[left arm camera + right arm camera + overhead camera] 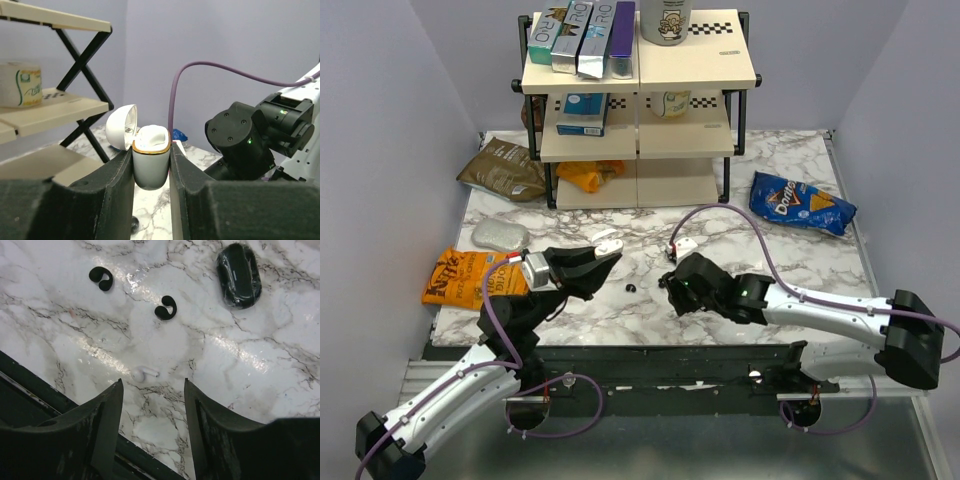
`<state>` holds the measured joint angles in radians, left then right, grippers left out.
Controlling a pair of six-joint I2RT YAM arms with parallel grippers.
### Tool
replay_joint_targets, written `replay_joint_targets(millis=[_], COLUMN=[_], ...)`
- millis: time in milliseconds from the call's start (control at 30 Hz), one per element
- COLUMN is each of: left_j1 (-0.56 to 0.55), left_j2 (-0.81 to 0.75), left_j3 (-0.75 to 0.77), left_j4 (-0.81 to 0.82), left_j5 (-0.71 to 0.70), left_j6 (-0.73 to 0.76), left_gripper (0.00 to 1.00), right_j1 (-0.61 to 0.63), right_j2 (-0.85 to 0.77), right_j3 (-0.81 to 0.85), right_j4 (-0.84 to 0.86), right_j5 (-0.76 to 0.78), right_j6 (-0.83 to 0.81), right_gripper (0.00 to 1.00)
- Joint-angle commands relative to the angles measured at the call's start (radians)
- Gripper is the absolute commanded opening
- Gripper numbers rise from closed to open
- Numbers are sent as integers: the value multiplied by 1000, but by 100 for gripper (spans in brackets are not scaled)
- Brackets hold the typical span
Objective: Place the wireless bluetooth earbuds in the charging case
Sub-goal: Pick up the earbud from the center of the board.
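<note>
Both earbuds (165,308) show clearly beneath parted right fingers (107,422); left fingers (114,187) clamp the case (150,162).

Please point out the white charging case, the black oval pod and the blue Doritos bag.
white charging case (150,167): left wrist view, body below the gold rim.
black oval pod (239,275): right wrist view, its middle.
blue Doritos bag (800,203): top external view, its printed front.

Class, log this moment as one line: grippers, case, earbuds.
left gripper: shut on white charging case, lid open | right gripper: open, white earbud on table ahead | black earbuds: loose on table
</note>
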<state>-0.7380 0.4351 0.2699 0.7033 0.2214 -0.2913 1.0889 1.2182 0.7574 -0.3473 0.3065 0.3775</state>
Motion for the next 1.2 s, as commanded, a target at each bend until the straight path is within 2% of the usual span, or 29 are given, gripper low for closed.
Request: replay_joint_targets(millis=[0,100,133,200,300,333,567,1167], left_j1=[-14,-23,-26,-29,-34,-35,-43,-60], left_j2=[-9,-13,-18,-21,-25,-27,-24,-21], left_j3=[-1,-3,-4,-5,3,5,6,14], left_j4=[-54,-59,-57,-57,-64,-68,-82,-113], left_j5=[-73,-70,-73,-77,-79,-77,-88,-103], left_j6=[15,7,11,15,23,27,32,47], left_gripper=[0,0,0,0,0,0,0,0], right_j1=[-7,-7,-6,-6,-7,-6,-7,-7], right_j2=[67,83,84,98,124,138,210,319], right_j3=[-16,-44,-52,-64,-61,-61,-52,6], right_j4=[74,93,103,110,107,110,130,145], right_j5=[-55,-75,-76,-86,-112,-119,-185,-153], right_j6=[34,49,49,47,41,41,41,47], right_gripper=[57,42,35,27,11,1,1,1])
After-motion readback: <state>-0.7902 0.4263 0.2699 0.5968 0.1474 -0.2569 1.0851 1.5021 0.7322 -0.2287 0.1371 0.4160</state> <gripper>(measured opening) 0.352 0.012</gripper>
